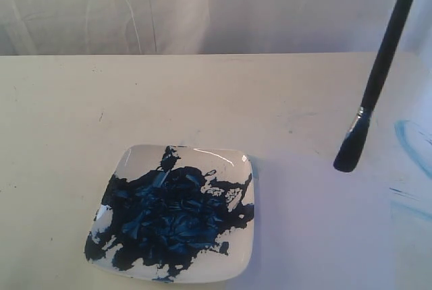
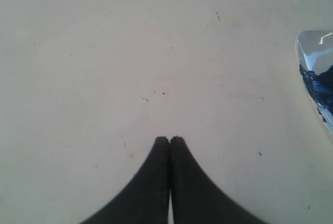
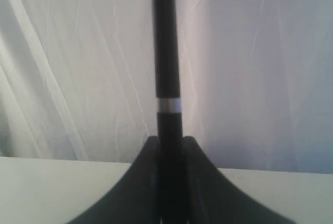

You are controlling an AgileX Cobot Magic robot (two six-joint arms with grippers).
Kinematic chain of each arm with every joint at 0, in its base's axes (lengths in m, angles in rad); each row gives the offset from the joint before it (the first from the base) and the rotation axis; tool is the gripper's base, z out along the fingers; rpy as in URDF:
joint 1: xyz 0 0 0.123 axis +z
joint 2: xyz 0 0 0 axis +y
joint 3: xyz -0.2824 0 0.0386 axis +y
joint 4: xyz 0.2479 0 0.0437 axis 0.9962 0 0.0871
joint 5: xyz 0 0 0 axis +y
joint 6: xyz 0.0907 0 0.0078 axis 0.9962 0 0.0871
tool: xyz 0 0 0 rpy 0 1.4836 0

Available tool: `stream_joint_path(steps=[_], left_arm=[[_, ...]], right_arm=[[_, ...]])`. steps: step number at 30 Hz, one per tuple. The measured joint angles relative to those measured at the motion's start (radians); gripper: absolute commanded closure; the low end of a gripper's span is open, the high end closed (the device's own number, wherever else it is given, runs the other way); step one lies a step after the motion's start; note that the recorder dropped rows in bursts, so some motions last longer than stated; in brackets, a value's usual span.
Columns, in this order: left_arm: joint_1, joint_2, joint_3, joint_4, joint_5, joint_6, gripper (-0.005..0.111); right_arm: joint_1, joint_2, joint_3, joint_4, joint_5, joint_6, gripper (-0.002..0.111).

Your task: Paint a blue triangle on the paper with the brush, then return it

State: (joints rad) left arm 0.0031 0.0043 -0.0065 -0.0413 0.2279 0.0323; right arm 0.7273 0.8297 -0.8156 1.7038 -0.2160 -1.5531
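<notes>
On the exterior view: one white square dish [image 1: 226, 158], smeared thick with dark blue paint, sits on the cream table [image 1: 61, 114]. One long thin black brush [image 1: 381, 67] with a silver ferrule comes down tilted from the upper right. Its blue-loaded bristles are over one white, faintly bluish sheet of paper [image 1: 324, 236]; contact with the sheet cannot be told. A few pale blue curved smears [image 1: 412, 138] mark the table at the right edge. Dark blue triangle count: zero in view, though the sheet runs out of frame. Neither claw shows here. Left wrist view: one left claw [image 2: 170, 140], tips pressed together on nothing, over bare table, with a corner of the dish to one side. Right wrist view: one right claw [image 3: 169, 141], clamped on the brush handle, which stands up between the tips against a white curtain [image 3: 260, 52]. Judgement: brush picked up and apparently charged with paint; the triangle's three sides look not yet laid down, and the return of the brush is also outstanding.
</notes>
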Motion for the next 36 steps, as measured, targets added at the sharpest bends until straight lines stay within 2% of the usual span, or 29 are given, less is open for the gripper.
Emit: stream_joint_path(steps=[8,15,22,28,36], left_arm=[[0.0,0.0,0.0,0.006,0.0,0.016,0.107],[0.0,0.0,0.0,0.006,0.0,0.076,0.107],[0.0,0.0,0.0,0.006,0.0,0.078,0.107],[0.0,0.0,0.0,0.006,0.0,0.08,0.107],[0.0,0.0,0.0,0.006,-0.011,0.08,0.107]], right_arm=[[-0.313,0.227,-0.034,0.043,0.464,0.065,0.108],[-0.589,0.376,-0.074,0.043,0.745,0.114,0.108],[-0.821,0.434,-0.08,0.037,1.089,0.004,0.108],[-0.903,0.474,-0.08,0.028,1.391,-0.15,0.108],[-0.92,0.501,-0.08,0.001,1.424,-0.238,0.108]])
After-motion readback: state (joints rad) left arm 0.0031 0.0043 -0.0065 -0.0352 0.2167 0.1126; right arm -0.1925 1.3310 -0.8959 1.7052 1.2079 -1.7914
